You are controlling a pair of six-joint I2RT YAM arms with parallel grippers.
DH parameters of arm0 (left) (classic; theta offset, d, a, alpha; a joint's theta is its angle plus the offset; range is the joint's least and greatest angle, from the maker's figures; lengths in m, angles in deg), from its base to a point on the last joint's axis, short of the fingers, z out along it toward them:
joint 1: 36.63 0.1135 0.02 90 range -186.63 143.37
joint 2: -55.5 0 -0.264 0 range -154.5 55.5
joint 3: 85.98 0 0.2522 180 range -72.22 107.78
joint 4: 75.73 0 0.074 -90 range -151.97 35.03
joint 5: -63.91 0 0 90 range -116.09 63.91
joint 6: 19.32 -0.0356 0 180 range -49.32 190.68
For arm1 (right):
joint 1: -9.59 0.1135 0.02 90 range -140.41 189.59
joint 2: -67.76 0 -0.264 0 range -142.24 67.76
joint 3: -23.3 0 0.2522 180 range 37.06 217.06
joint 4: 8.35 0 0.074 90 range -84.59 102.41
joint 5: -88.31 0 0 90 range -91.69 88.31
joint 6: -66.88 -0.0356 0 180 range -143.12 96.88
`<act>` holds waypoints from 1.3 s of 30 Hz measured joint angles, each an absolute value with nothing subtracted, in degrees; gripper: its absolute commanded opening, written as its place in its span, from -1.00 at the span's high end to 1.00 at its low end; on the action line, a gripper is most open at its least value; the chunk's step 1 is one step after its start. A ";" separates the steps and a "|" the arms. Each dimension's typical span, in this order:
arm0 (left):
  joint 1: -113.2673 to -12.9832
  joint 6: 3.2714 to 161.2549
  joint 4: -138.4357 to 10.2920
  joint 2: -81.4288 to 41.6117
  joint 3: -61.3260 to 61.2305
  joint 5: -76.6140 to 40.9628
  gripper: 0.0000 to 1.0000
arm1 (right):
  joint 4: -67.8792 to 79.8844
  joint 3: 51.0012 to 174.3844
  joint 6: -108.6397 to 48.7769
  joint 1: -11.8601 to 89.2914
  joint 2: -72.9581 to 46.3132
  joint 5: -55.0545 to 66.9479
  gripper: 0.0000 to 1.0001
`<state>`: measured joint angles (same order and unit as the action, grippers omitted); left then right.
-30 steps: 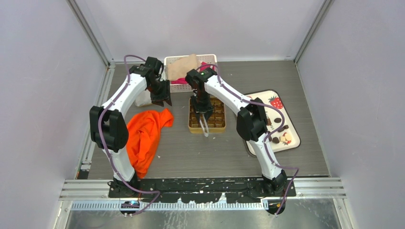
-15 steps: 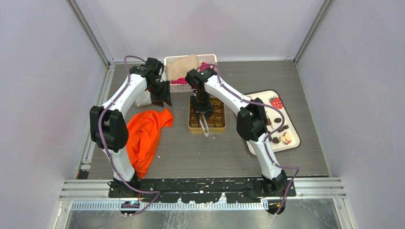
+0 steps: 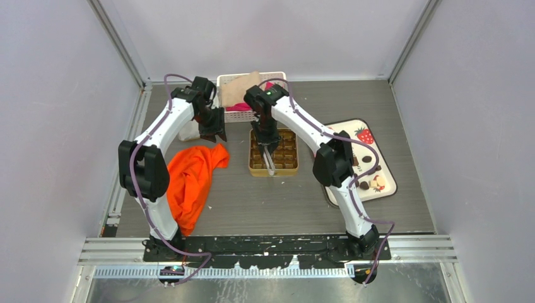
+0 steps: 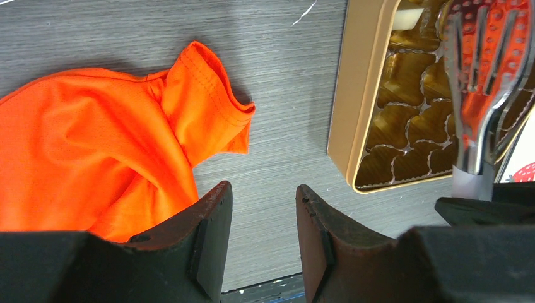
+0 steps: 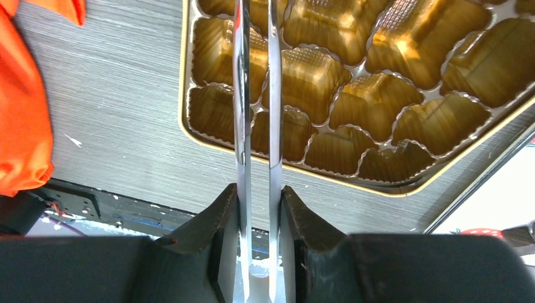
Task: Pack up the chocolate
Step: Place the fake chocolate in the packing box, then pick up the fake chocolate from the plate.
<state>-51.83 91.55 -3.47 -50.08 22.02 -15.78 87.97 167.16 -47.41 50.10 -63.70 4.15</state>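
Several dark and a few cream chocolate pieces [image 3: 367, 172] lie on the white strawberry tray [image 3: 346, 128] at the right. The gold tin [image 3: 254, 169] with brown compartments sits mid-table. My right gripper [image 3: 267, 142] [image 5: 257, 189] hangs over the tin, shut on metal tongs [image 5: 241, 95] whose two arms stand close together and reach down over the tin's near-left compartments [image 5: 214, 50]. The tong tips are out of the right wrist view. In the left wrist view the tongs' [image 4: 482, 76] slotted head hangs above the tin [image 4: 356, 95]. My left gripper [image 3: 212, 134] [image 4: 262, 187] is open, holding nothing, above bare table left of the tin.
A crumpled orange cloth [image 3: 192, 173] [image 4: 94, 145] lies left of the tin. A white basket [image 3: 236, 115] holding tan and pink fabric stands at the back. A small white object [image 3: 187, 131] lies under the left arm. Grey walls enclose the table.
The right gripper has drawn back over the tin, so the tongs no longer stick out past its near edge. The tong arms are squeezed closer together. The left arm has not moved.
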 measured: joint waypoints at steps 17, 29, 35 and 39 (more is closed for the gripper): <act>-51.81 91.94 -4.60 -48.84 20.51 -14.97 0.14 | 83.64 123.97 -50.21 34.10 -26.30 -0.37 0.72; -51.81 92.79 -5.15 -48.86 20.51 -14.45 0.15 | 78.90 109.18 -49.92 27.30 -24.23 0.63 0.40; -51.81 92.81 -5.35 -48.88 20.51 -14.45 0.15 | 76.45 109.90 -48.85 25.10 -29.80 0.90 0.31; -51.81 92.79 -5.37 -49.06 20.51 -14.47 0.15 | 75.36 111.67 -48.48 24.16 -33.01 0.70 0.24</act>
<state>-51.81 92.79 -5.37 -49.06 20.51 -14.47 75.36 111.67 -48.48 24.16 -33.01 0.70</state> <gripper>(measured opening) 0.427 0.371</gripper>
